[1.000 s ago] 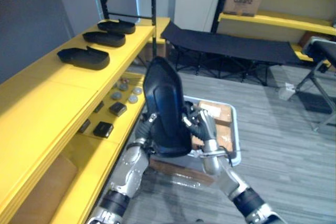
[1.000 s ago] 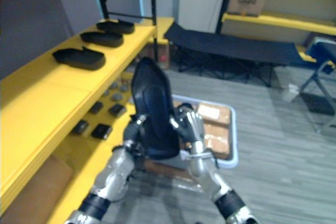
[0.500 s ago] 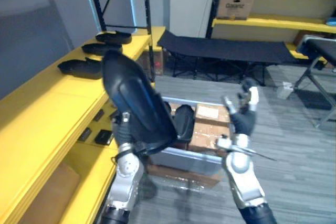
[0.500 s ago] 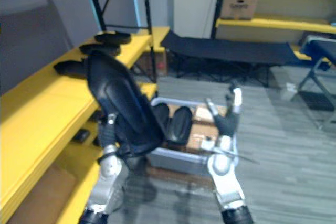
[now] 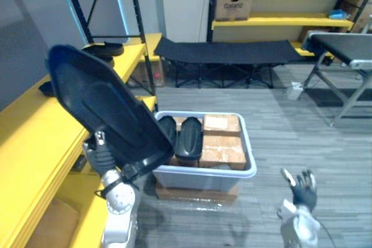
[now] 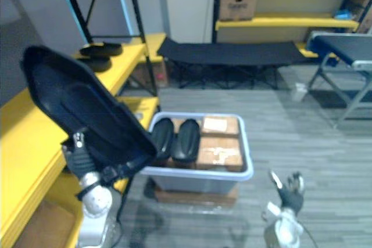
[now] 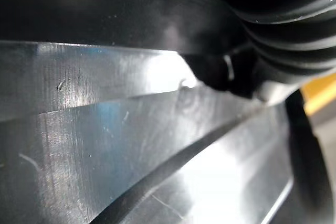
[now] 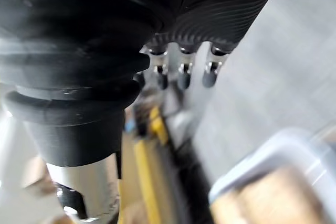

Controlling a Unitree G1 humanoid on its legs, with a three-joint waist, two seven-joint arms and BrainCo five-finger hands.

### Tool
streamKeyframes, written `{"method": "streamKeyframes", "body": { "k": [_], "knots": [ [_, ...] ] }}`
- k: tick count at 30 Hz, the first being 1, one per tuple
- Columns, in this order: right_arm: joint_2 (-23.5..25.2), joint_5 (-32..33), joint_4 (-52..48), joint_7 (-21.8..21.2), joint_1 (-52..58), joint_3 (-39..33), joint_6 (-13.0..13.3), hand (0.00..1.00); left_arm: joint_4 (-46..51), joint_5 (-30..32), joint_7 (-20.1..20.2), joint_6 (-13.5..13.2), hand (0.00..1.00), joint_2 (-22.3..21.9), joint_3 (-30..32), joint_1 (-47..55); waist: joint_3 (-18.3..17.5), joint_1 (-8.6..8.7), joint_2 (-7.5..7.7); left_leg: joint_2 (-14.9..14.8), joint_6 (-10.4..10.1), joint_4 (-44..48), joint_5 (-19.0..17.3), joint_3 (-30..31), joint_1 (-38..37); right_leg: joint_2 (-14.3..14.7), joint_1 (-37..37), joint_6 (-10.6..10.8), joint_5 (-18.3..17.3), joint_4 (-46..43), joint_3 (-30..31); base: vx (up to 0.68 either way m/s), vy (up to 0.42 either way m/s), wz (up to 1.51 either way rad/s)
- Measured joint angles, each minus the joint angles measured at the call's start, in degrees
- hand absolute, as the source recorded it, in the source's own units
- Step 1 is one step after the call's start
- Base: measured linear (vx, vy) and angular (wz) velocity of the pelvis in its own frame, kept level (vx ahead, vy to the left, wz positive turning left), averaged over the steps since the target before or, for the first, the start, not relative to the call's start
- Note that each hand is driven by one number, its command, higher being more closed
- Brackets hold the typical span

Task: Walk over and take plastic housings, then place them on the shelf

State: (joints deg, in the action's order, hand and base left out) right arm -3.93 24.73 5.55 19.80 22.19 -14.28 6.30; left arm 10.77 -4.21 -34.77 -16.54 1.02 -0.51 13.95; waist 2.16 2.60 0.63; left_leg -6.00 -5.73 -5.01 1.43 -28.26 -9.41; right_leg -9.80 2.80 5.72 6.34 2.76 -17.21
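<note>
While aloft in left robot hand (image 5: 104, 157), glossy black elongated plastic housing (image 5: 100, 107).

Two housings (image 5: 189, 137) in bin (image 5: 249, 166), shelf (image 5: 26, 143) to left

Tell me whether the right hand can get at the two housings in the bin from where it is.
Probably yes: the right hand hangs open and empty beside the bin, nothing between them. The housings stand in its left end, past the boxes.
</note>
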Motion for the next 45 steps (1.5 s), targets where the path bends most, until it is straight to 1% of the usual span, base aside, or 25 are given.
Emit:
{"method": "streamKeyframes", "body": {
  "k": [1,2,3,4,5,7,8,10,14,16,18,21,23,24,25,26,29,31,34,35,39,41,42,44,45],
  "knots": [
    [0.17,-0.70,0.23,0.08,-0.13,-0.31,0.01,0.00,0.20,-0.09,0.04,-0.56,1.00,0.01,0.25,0.16,0.08,-0.07,0.21,-0.01,0.22,0.45,-0.15,0.46,1.15,-0.16,-1.00,0.02,-0.17,-0.45,-0.16,0.03,0.007,0.18],
    [0.46,-1.00,0.68,0.10,-1.04,-0.23,0.05,0.00,0.38,-0.39,0.00,-1.65,1.00,0.25,0.82,-0.44,0.94,-0.10,0.79,-0.67,0.35,4.19,-1.49,1.21,4.02,-0.54,-2.44,0.04,-0.39,-1.51,-0.47,0.02,-0.004,0.18],
    [0.58,-1.00,0.94,0.16,-1.60,-0.23,0.09,0.00,0.40,-0.37,-0.08,-2.09,1.00,0.27,1.10,-0.77,1.44,-0.15,0.80,-1.08,0.49,6.02,-2.15,1.36,5.12,-0.64,-2.95,0.09,-0.44,-2.06,-0.49,-0.04,-0.011,0.17],
    [0.68,-1.02,2.20,0.33,-4.09,-0.26,0.17,0.00,0.58,-0.33,-0.66,-3.03,1.00,0.28,2.27,-2.15,4.31,-0.24,0.86,-2.66,0.45,12.24,-5.08,2.38,7.82,-0.93,-3.37,0.11,-1.10,-3.84,-0.81,-0.07,-0.002,0.13],
    [0.64,-1.03,2.58,0.34,-4.96,-0.27,0.17,0.00,0.58,-0.33,-0.92,-3.16,1.00,0.30,2.65,-2.76,5.46,-0.24,0.77,-3.27,0.50,14.47,-6.08,2.83,8.90,-0.93,-3.54,0.05,-1.46,-4.62,-1.27,-0.10,0.019,0.24],
    [0.78,-1.49,3.37,1.54,-7.39,-0.20,2.40,0.00,0.58,-0.26,-2.71,-3.86,1.00,0.33,4.43,-4.26,8.18,-0.46,0.32,-4.35,0.83,19.60,-8.29,4.30,11.70,-1.00,-4.76,-0.25,-2.30,-7.47,-1.74,-0.06,0.023,0.20],
    [0.73,-1.58,3.48,1.65,-8.05,-0.24,2.84,0.00,0.58,-0.25,-3.13,-4.11,1.00,0.39,4.91,-4.52,8.72,-0.67,0.25,-4.40,0.89,20.09,-8.59,4.33,11.89,-1.08,-4.93,-0.25,-2.39,-7.88,-1.68,-0.01,0.037,0.10],
    [0.71,-2.04,3.88,2.10,-9.85,-0.27,4.99,0.00,1.12,0.28,-5.55,-4.65,1.00,0.57,6.78,-5.07,10.02,-1.36,-0.05,-4.35,1.20,21.58,-9.70,4.89,12.56,-1.50,-4.90,0.03,-2.90,-8.65,-1.78,0.01,0.046,0.07],
    [-0.03,-2.02,3.90,1.06,-12.56,-0.23,7.59,0.00,4.01,0.85,-9.71,-4.72,1.00,0.84,8.72,-4.91,10.82,-2.17,-0.21,-2.92,1.56,21.47,-9.94,7.34,13.47,-3.04,-4.88,0.09,-4.78,-10.69,-3.75,0.05,0.038,0.32],
    [-0.76,-2.29,3.88,-1.46,-16.26,0.60,9.82,0.00,5.88,0.91,-12.83,-4.70,1.00,0.77,11.51,-4.36,11.41,-3.45,-0.72,-1.97,1.72,21.09,-9.87,9.12,13.54,-4.02,-4.53,0.56,-5.94,-12.21,-5.18,0.06,0.013,0.37],
    [-0.98,-2.56,3.53,-3.39,-18.82,2.48,10.85,0.00,8.41,2.71,-15.06,-4.65,1.00,0.67,14.09,-2.13,11.41,-4.04,-0.77,-0.96,1.84,19.96,-9.17,11.32,13.54,-5.01,-3.72,0.94,-7.10,-13.51,-7.51,0.10,-0.017,0.68],
    [-0.97,-3.70,1.33,-5.25,-21.44,7.90,11.45,0.00,13.23,5.05,-16.37,-4.59,1.00,0.23,17.61,1.77,11.41,-6.45,-0.88,0.66,1.81,18.49,-8.35,15.88,13.52,-6.38,-1.39,1.39,-9.16,-15.01,-11.94,0.09,-0.031,0.87],
    [-1.04,-5.95,1.05,-6.35,-25.11,13.93,11.36,0.00,16.35,5.30,-16.25,-4.62,1.00,-1.34,20.52,4.79,11.50,-8.80,-1.08,2.17,1.85,18.55,-8.13,20.98,13.52,-7.38,1.90,1.57,-11.01,-16.16,-16.00,0.13,-0.020,1.22],
    [-1.21,-6.53,1.05,-6.56,-26.05,15.05,11.36,0.00,16.55,5.29,-16.21,-4.63,1.00,-1.87,21.06,5.25,11.62,-9.50,-1.31,2.56,1.88,18.48,-7.93,22.44,13.51,-7.49,2.73,1.37,-11.18,-16.39,-16.47,0.13,0.007,1.34],
    [-1.13,-7.42,1.07,-7.29,-27.92,16.59,11.34,0.00,16.62,5.27,-16.02,-4.62,1.00,-2.48,22.01,5.89,11.75,-10.49,-1.48,3.52,2.01,18.36,-7.60,25.53,13.77,-7.74,4.42,0.96,-12.07,-17.03,-17.38,0.09,0.016,1.43],
    [-1.13,-7.97,1.07,-7.48,-29.52,18.15,11.29,0.00,16.61,5.14,-15.54,-4.63,1.00,-2.70,22.73,6.35,11.91,-11.55,-1.17,4.54,2.11,18.22,-7.31,28.41,13.83,-8.44,5.54,0.89,-13.34,-18.38,-17.20,0.09,0.011,1.48],
    [-1.14,-9.98,1.06,-7.13,-31.29,19.91,10.86,0.00,16.63,4.45,-12.76,-5.00,1.00,-3.68,23.64,7.84,11.86,-13.08,-0.86,6.35,2.06,17.68,-6.72,33.98,13.53,-9.14,7.67,-0.02,-14.68,-21.54,-16.46,0.09,-0.021,1.22],
    [-1.11,-10.98,1.03,-6.82,-31.25,19.98,10.78,0.00,16.68,3.79,-9.30,-6.76,1.00,-4.29,24.49,9.29,11.62,-13.65,0.00,7.02,2.11,17.40,-6.27,37.01,13.57,-8.83,8.57,-0.34,-14.94,-22.96,-14.73,0.09,-0.060,0.78],
    [-1.63,-11.12,0.41,-6.88,-29.81,19.53,10.78,0.00,16.72,1.39,-5.54,-8.00,1.00,-4.29,23.97,9.71,11.32,-13.66,0.59,6.73,2.04,17.32,-6.23,37.27,13.72,-7.92,9.08,-0.37,-14.97,-21.91,-13.81,0.05,-0.063,0.11],
    [-2.18,-11.09,-0.51,-8.60,-29.01,18.89,10.85,0.00,16.75,0.10,-4.47,-8.41,1.00,-4.28,23.85,9.85,11.16,-13.45,0.86,6.38,1.65,16.74,-5.96,36.76,13.96,-7.23,9.07,-0.36,-14.97,-20.05,-12.98,0.02,-0.050,-0.22],
    [-3.64,-10.95,-1.18,-12.52,-28.41,16.76,10.95,0.00,16.74,-0.79,-4.35,-8.21,1.00,-4.29,23.72,9.88,10.93,-12.71,1.28,5.47,1.33,16.42,-5.47,34.77,15.20,-6.01,7.81,-0.21,-15.06,-17.09,-11.05,-0.01,-0.016,-0.31],
    [-4.37,-10.84,-3.14,-15.20,-25.75,15.68,11.09,0.00,16.73,-0.36,-4.43,-7.87,1.00,-4.34,22.21,10.37,10.88,-12.57,1.37,5.13,0.96,16.46,-5.22,34.56,15.23,-5.07,8.70,-0.11,-15.13,-15.10,-11.19,-0.06,-0.022,-0.10],
    [-4.45,-10.82,-3.56,-15.94,-25.17,15.42,11.25,0.00,16.73,-0.38,-4.33,-7.87,1.00,-4.36,22.04,10.70,10.92,-12.50,1.45,5.04,0.94,16.51,-5.09,34.59,15.23,-4.87,9.05,-0.02,-15.18,-14.72,-11.46,-0.06,-0.049,0.19],
    [-4.47,-10.85,-4.76,-17.74,-23.02,15.42,11.58,0.00,16.20,-0.39,-3.75,-7.93,1.00,-4.36,21.96,10.78,11.22,-11.59,2.09,5.23,1.31,16.60,-3.66,33.95,15.61,-4.69,10.61,0.93,-15.96,-14.16,-14.37,-0.07,-0.044,0.42],
    [-4.48,-10.89,-4.75,-18.01,-22.65,15.39,11.63,0.00,16.03,-0.39,-3.44,-7.93,1.00,-4.38,21.83,10.68,11.28,-11.26,2.19,5.30,1.54,16.46,-3.14,33.62,15.66,-4.63,11.12,0.57,-16.28,-14.18,-15.05,-0.10,-0.024,0.55]
  ]
}}
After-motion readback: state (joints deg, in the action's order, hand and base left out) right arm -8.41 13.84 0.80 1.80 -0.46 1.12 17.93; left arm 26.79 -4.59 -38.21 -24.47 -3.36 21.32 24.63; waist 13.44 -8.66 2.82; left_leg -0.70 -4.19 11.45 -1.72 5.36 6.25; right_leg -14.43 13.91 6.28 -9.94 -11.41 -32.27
